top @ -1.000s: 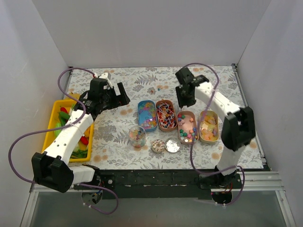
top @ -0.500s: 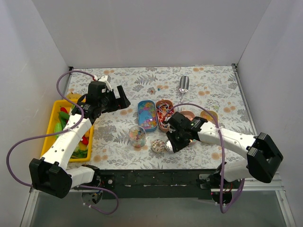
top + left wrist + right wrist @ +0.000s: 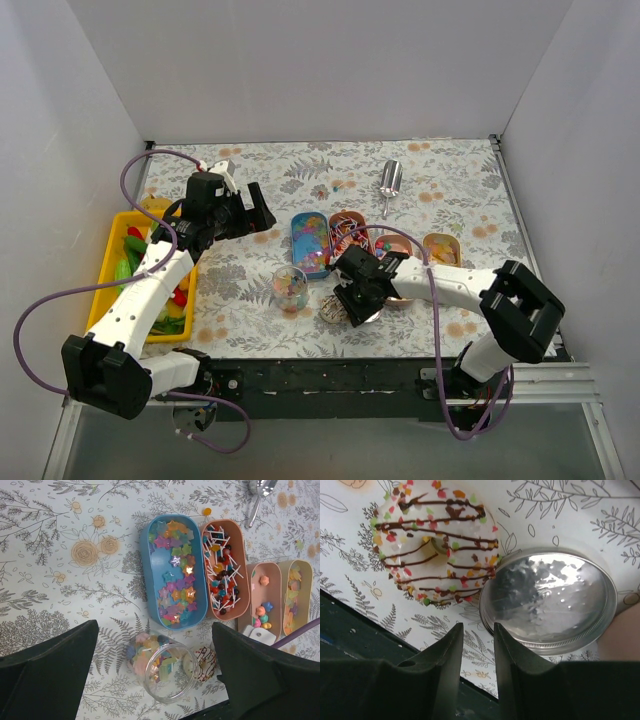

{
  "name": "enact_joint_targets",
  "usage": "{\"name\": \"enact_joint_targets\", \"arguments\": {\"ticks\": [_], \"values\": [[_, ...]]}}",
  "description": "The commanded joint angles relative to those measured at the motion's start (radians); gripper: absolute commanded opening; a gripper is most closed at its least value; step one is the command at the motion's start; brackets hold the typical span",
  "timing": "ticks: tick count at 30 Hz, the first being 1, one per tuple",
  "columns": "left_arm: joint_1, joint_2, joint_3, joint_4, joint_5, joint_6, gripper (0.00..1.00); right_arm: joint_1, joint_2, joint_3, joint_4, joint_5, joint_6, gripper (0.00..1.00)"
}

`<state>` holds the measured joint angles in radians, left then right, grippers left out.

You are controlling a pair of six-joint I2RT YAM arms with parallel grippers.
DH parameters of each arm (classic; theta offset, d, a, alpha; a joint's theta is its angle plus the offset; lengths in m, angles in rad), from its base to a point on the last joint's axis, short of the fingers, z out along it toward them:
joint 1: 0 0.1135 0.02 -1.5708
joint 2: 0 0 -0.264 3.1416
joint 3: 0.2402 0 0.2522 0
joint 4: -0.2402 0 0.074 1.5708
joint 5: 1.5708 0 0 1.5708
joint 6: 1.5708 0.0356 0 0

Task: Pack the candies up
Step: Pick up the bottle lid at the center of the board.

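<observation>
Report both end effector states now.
Left end effector: open, empty, behind and left of the jar.
Right end effector: nearly shut, empty, over the lid.

Donut (image 3: pixel 436 542) left of lid (image 3: pixel 550 600), touching; jar (image 3: pixel 161 667) further left.

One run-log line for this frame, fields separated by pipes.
left end effector: open, behind and left of clear glass jar of candies | right end effector: nearly shut, empty, over round silver metal lid beside sprinkled white donut

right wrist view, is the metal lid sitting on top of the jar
No, the metal lid lies flat on the tablecloth beside the sprinkled doughnut, with no jar under it.
</observation>
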<state>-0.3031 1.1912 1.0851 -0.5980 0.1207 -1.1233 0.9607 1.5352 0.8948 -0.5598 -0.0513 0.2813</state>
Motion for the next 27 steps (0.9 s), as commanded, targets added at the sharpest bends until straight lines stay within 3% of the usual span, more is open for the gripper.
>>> {"name": "enact_joint_targets", "arguments": {"ticks": [1, 6, 10, 14, 22, 27], "values": [[0.004, -0.03, -0.008, -0.013, 0.002, 0.013, 0.98, 0.007, 0.026, 0.024, 0.067, 0.016, -0.004, 0.37], [0.002, -0.024, -0.008, -0.005, 0.005, 0.013, 0.98, 0.012, 0.054, 0.009, 0.086, 0.011, -0.002, 0.3], [0.002, -0.03, -0.01, 0.001, 0.011, 0.007, 0.98, 0.012, 0.077, 0.0, 0.072, 0.03, 0.004, 0.02], [0.002, -0.033, 0.007, 0.009, 0.03, 0.003, 0.98, 0.012, 0.02, 0.029, 0.017, 0.013, 0.015, 0.01], [0.002, -0.036, 0.038, 0.056, 0.1, -0.041, 0.98, -0.003, -0.222, 0.243, -0.129, -0.041, -0.011, 0.01], [0.002, -0.042, 0.076, 0.118, 0.152, -0.082, 0.98, -0.131, -0.299, 0.412, -0.144, -0.094, -0.024, 0.01]]}}
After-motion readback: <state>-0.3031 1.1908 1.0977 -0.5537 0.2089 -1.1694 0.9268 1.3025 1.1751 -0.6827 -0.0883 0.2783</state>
